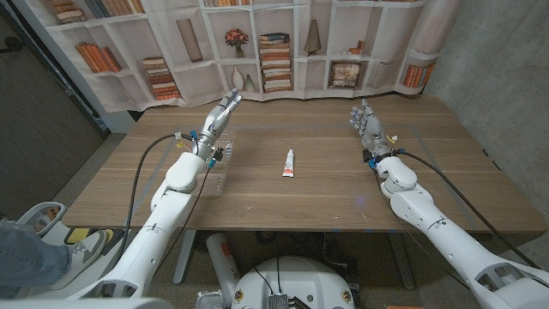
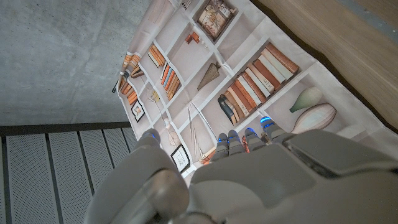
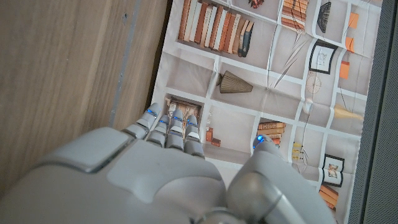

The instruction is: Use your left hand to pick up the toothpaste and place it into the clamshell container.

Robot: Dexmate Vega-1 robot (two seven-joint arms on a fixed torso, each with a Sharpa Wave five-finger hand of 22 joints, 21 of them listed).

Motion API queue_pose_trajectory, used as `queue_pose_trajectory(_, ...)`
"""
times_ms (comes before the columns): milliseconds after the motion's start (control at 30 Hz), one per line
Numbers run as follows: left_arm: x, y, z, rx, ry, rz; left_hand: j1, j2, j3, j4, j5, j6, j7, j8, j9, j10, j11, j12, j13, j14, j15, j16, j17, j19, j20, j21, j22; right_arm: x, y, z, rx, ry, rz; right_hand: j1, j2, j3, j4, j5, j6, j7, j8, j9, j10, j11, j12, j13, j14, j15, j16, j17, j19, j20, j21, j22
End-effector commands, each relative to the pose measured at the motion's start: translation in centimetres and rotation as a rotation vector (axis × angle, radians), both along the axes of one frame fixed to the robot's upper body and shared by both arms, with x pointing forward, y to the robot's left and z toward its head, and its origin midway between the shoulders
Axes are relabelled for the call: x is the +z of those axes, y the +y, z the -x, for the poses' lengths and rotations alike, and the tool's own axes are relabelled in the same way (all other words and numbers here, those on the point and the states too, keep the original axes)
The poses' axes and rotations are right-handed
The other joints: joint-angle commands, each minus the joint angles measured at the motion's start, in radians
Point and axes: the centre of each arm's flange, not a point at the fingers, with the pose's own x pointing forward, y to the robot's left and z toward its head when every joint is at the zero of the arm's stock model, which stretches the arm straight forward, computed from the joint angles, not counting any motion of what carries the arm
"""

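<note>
left robot hand (image 2: 249, 180), bookshelf backdrop (image 2: 249, 81), table edge (image 2: 348, 31)

white-and-red toothpaste (image 1: 290, 162), brown wood-grain table (image 1: 343, 190)

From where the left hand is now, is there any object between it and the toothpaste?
No visible object. The toothpaste lies alone mid-table, and bare wood separates it from the left hand. The clear clamshell container sits under the left forearm, beside that path, not across it.

White arms, black cables; silver-grey left hand (image 1: 221, 112), right hand (image 1: 367, 125), blue-lit fingertips (image 3: 150, 112).
</note>
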Motion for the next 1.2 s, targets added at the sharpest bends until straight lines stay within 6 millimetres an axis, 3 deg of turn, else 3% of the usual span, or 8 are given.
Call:
queue_pose_trajectory(33,0.4,0.4,0.2,0.039,-0.008,-0.075,0.012,0.000,0.002,-0.006,0.008,0.005,-0.001,0.005,0.003,0.008,0.001,0.006,0.003,0.009,0.001,0.004,0.001,-0.189,-0.014,-0.003,0.006,0.1,0.3,-0.1,-0.005,0.002,-0.012,0.012,0.001,0.002,-0.002,-0.001,0.010,0.000,-0.003,0.005,0.011,0.003,-0.004,0.005,0.004,0.003,-0.003,0.005,0.007,-0.017,-0.002,0.005)
queue_pose_trajectory(1200,0.1,0.0,1.5,0.119,-0.120,-0.212,0.043,0.007,0.002,-0.022,0.033,0.069,-0.024,0.009,0.004,0.078,-0.029,0.011,0.004,0.067,-0.026,0.002,0.001,-0.123,-0.015,-0.014,0.005,0.1,0.5,0.3,-0.018,-0.010,-0.028,0.013,0.005,-0.002,-0.006,-0.007,0.016,-0.001,-0.005,0.005,0.023,0.003,-0.005,0.005,0.014,0.004,-0.003,0.005,0.019,-0.016,-0.015,0.006)
